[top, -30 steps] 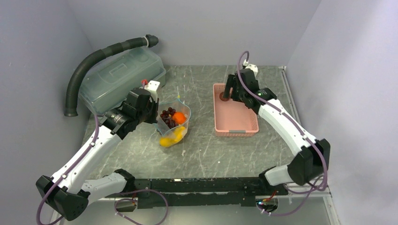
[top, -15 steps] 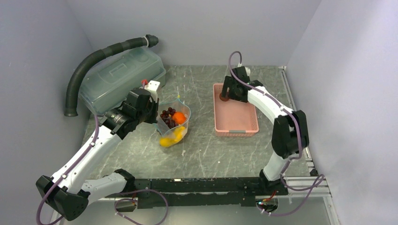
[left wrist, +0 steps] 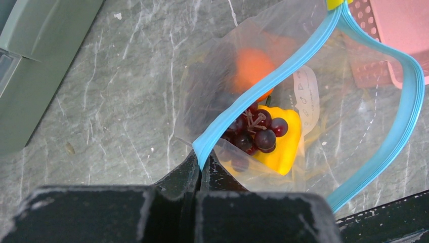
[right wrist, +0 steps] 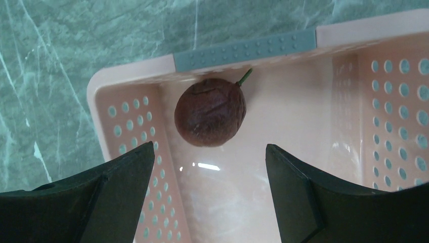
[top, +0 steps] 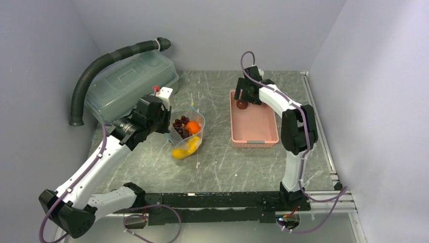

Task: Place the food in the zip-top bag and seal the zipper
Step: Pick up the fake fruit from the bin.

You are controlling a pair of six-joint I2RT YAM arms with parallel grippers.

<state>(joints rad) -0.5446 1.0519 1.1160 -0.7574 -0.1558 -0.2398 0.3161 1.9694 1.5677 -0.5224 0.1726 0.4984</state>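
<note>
The left hand [left wrist: 201,167] is clamped tight on the teal-blue zipper [left wrist: 283,71] at one end of the mouth of the zip-top bag [left wrist: 217,86], and the mouth gapes in a wide loop away from the fingers. Inside the clear bag lie a dark purple grape bunch [left wrist: 255,132] on top of a yellow fruit [left wrist: 283,147], with a round orange fruit [left wrist: 251,68] behind them, seen through the plastic. The bag rests on the bench [top: 222,157] left of its middle, its mouth toward the far edge. The right hand [right wrist: 208,152] hangs with its fingers spread wide and holding nothing, poised over the far left corner of the pink basket [right wrist: 126,131]. The brown-red ball [right wrist: 210,112] sits in that corner, against the end wall under a grey-blue strip [right wrist: 243,49] on the rim, apart from both fingers. The basket is right of the bench's middle. A translucent lidded box [top: 131,83] fills the far left corner, a black hose [top: 101,66] arching over it.
</note>
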